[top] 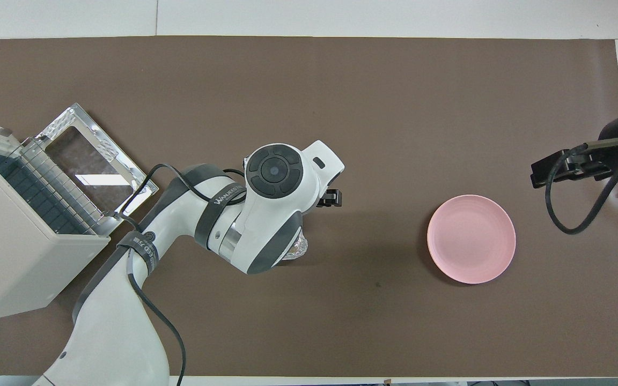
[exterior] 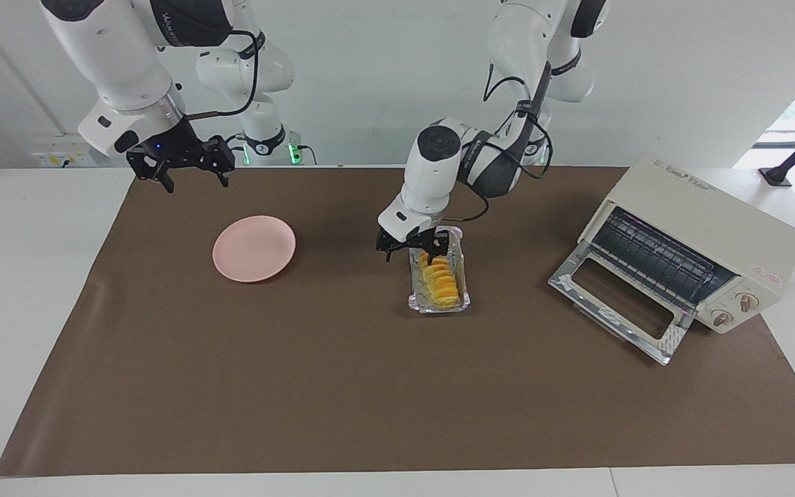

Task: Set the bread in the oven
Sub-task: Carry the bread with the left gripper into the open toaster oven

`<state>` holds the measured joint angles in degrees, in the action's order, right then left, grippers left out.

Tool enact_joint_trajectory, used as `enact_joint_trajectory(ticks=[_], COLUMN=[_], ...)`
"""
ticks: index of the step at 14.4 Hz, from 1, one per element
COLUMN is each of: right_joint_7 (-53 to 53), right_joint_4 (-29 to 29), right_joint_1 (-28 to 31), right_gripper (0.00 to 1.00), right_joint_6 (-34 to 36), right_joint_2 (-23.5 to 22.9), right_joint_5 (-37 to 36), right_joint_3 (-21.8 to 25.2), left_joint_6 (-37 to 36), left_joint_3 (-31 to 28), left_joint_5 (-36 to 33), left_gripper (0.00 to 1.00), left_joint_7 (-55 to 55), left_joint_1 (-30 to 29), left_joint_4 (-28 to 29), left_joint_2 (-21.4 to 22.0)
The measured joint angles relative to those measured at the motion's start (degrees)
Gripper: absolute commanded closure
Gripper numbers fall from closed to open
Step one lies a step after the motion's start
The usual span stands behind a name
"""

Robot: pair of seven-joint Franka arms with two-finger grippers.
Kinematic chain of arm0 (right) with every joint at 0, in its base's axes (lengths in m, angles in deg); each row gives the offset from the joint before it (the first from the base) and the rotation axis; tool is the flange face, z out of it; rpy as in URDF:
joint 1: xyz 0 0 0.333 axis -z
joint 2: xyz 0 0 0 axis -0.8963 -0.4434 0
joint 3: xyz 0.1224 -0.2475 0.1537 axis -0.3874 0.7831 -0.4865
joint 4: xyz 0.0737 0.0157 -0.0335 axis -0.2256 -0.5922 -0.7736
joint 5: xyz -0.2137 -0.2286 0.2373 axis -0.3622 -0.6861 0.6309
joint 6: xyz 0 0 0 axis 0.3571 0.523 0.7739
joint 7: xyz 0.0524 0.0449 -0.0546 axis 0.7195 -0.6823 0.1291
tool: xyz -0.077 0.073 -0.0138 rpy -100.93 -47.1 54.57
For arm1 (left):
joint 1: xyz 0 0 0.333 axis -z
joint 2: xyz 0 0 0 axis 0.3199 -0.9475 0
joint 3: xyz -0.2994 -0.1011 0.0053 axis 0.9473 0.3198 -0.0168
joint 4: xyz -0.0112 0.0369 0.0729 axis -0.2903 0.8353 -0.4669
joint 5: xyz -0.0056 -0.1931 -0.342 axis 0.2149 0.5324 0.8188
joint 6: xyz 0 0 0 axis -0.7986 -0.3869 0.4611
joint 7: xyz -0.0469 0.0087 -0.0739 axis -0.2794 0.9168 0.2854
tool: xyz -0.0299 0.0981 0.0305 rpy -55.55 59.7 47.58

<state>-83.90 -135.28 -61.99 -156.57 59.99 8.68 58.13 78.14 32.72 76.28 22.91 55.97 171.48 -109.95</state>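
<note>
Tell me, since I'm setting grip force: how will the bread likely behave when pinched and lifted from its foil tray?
The bread is built of overlapping ridged segments, so it probably squashes or bends under a hard pinch. It looks small and likely light. The thin crinkled foil tray may shift or lift with it.

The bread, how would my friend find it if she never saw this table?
Start at the cream-white toaster oven with its glass door dropped open, at the left arm's end of the brown mat. Beside it, mid-mat, sits a crinkled silver foil tray under the left pincer. The bread lies in it: a ridged yellow-orange loaf, unlike the empty pink plate.
</note>
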Motion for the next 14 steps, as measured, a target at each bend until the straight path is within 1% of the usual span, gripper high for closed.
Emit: enact_joint_trajectory(ticks=[1, 2, 3, 4, 5, 6, 7, 8, 12, 14], right_joint_7=[0.0, 0.0, 0.0, 0.0, 0.0, 0.0, 0.0, 0.0, 0.0, 0.0], right_joint_4=[0.0, 0.0, 0.0, 0.0, 0.0, 0.0, 0.0, 0.0, 0.0, 0.0], right_joint_1=[0.2, 0.2, 0.2, 0.2, 0.2, 0.3, 0.4, 0.5, 0.7, 0.7], right_gripper=[0.00, 0.00, 0.00, 0.00, 0.00, 0.00, 0.00, 0.00, 0.00, 0.00], right_joint_6=[0.1, 0.2, 0.2, 0.2, 0.2, 0.2, 0.2, 0.2, 0.2, 0.2], right_joint_2=[0.1, 0.2, 0.4, 0.5, 0.5, 0.5, 0.6, 0.8, 1.3, 1.3], right_joint_5=[0.1, 0.2, 0.2, 0.2, 0.2, 0.2, 0.2, 0.2, 0.2, 0.2], right_joint_3=[0.0, -0.2, -0.3, -0.3, -0.4, -0.3, -0.3, -0.3, -0.3, -0.4], left_joint_6=[0.8, 0.8, 0.8, 0.8, 0.8, 0.8, 0.8, 0.8, 0.6, -1.3], left_joint_3=[0.0, 0.0, 0.0, -0.1, 0.0, 0.0, 0.0, 0.0, -0.7, -2.0], left_joint_5=[0.0, 0.0, 0.0, 0.0, 0.0, 0.0, 0.0, 0.0, 0.0, 0.2], left_gripper=[0.14, 0.24, 0.41, 0.63, 0.76, 0.86, 0.97, 1.00, 1.00, 1.00], left_joint_7=[-0.7, -1.9, -2.6, -3.0, -3.3, -3.5, -3.7, -3.8, -6.4, -6.9], left_joint_1=[0.4, 0.7, 1.0, 1.2, 1.5, 1.8, 2.0, 2.2, 2.1, 1.9], left_joint_4=[0.4, 0.6, 0.9, 1.5, 2.1, 2.7, 3.1, 3.5, 3.8, 2.4], left_joint_2=[-0.7, -0.9, -0.9, -1.0, -1.0, -1.0, -1.0, -1.0, -0.8, -0.6])
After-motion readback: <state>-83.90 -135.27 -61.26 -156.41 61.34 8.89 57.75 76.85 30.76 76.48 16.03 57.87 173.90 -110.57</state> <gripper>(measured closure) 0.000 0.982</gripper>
